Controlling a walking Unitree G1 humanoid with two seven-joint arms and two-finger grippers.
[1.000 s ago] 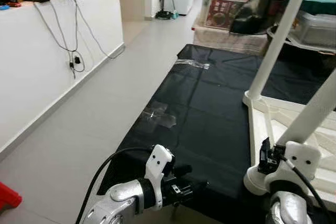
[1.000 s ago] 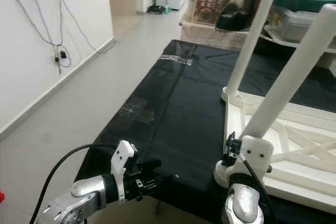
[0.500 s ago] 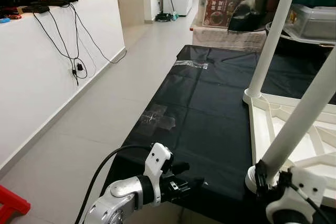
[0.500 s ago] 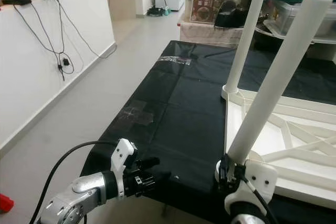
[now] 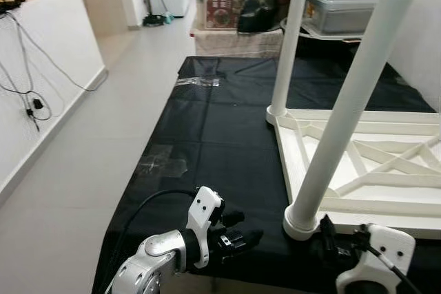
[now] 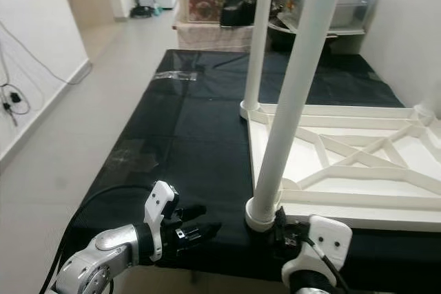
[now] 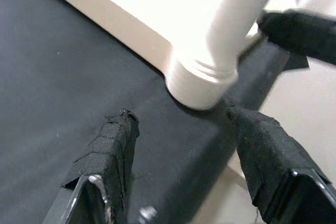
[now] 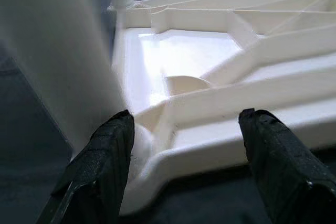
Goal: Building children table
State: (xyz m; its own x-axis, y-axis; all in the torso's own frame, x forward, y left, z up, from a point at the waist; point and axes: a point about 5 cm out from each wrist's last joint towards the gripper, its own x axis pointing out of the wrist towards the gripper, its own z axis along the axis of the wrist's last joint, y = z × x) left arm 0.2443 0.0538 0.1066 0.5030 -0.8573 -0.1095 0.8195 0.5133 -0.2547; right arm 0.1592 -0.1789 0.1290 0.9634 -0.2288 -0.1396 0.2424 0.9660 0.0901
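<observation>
Grey tiled floor (image 5: 76, 170) runs along a white wall (image 5: 41, 87) to a stack of storage boxes (image 5: 227, 5) at the far end, and over it lies a long black sheet (image 6: 186, 135) covering a low surface. On the right half of that sheet rests the white plastic table top (image 6: 358, 163), turned upside down so its ribbed underside faces up, its long side running away to the robot's right. Two white table legs are seated in its corner sockets and point straight up with their long axes vertical: the near leg (image 6: 293, 94) stands at the corner closest to the robot, the far leg (image 6: 260, 32) at the corner beyond it. Two patches of clear tape (image 5: 196, 81) are stuck to the sheet, one far and one nearer the robot. The left gripper (image 5: 241, 237) hovers low over the sheet's near edge, pointing toward the base of the near leg, its fingers (image 7: 113, 140) spread apart and holding nothing. The right gripper (image 8: 184, 145) sits just beside that same socket at the table top's near edge, its fingers (image 8: 107, 150) likewise spread wide and empty.
</observation>
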